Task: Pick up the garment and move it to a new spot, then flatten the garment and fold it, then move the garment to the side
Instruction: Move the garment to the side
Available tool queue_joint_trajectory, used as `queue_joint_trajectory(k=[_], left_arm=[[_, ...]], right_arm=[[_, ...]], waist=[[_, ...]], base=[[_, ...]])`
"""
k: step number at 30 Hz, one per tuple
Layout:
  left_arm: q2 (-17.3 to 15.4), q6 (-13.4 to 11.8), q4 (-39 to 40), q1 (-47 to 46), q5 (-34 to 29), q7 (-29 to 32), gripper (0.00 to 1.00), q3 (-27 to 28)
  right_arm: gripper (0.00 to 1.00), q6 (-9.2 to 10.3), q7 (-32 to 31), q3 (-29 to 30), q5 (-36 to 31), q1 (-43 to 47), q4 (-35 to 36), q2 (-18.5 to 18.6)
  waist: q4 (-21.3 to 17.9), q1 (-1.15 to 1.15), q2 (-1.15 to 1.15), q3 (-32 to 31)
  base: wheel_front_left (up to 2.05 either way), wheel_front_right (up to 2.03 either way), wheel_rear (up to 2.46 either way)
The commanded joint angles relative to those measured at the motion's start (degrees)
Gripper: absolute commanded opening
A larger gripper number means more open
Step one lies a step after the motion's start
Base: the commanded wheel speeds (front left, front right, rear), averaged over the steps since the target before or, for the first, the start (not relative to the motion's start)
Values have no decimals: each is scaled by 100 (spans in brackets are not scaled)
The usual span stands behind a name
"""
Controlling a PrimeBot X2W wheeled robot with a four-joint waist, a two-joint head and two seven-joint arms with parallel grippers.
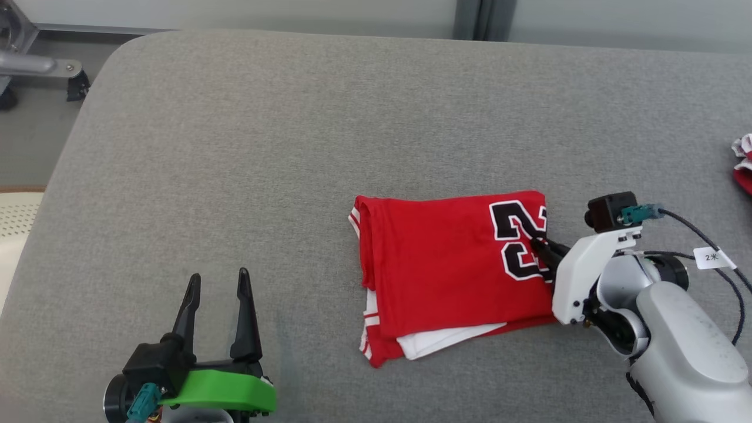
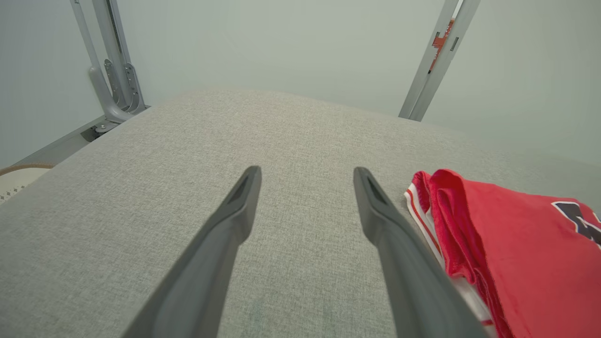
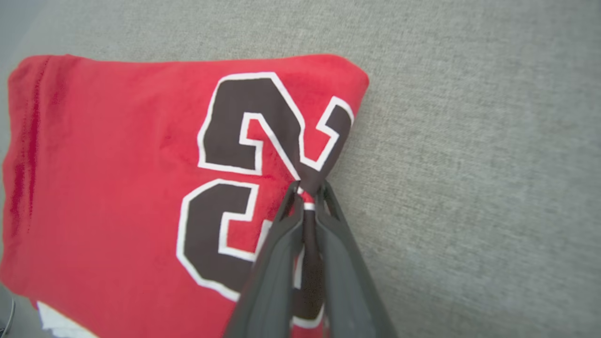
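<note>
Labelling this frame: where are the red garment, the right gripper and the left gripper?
red garment [image 1: 435,264], head view, plain red top layer.
right gripper [image 3: 308,188], right wrist view, between fingertips pinching the garment.
left gripper [image 1: 218,274], head view, between its open fingertips.

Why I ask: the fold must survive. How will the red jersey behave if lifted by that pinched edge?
Likely floppy: the jersey is thin cloth in loose layers, so it would probably sag and unfold from the right gripper's single pinch. Probably light too. Dragged, it may bunch on the textured grey surface.
</note>
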State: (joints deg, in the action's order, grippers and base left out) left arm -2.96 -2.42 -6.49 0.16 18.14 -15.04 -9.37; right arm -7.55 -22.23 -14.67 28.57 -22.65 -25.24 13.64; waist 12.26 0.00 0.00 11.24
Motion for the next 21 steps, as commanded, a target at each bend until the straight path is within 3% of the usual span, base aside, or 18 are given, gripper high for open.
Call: queue_joint_trajectory(k=[1,10,15,21], left_arm=[[5,21,51,-101,-31,-15,100,-29],[1,65,128,-180,-213,-15,100,-48],[-72,127,89,-292,-342,-16,100,-68],[-153,176,-1,-465,-416,-10,100,-153]], right_arm=[[0,13,79,47,1,-91,53,152],[0,13,290,385,-120,-155,351,583],[0,12,408,608,-179,-189,535,566],[0,12,598,765,-204,-176,635,447]], waist=[[-313,0,0,85],[-1622,0,0,309],[-2397,0,0,489],[-2922,0,0,675]], base=[[0,0,0],[0,0,0],[0,0,0],[0,0,0]])
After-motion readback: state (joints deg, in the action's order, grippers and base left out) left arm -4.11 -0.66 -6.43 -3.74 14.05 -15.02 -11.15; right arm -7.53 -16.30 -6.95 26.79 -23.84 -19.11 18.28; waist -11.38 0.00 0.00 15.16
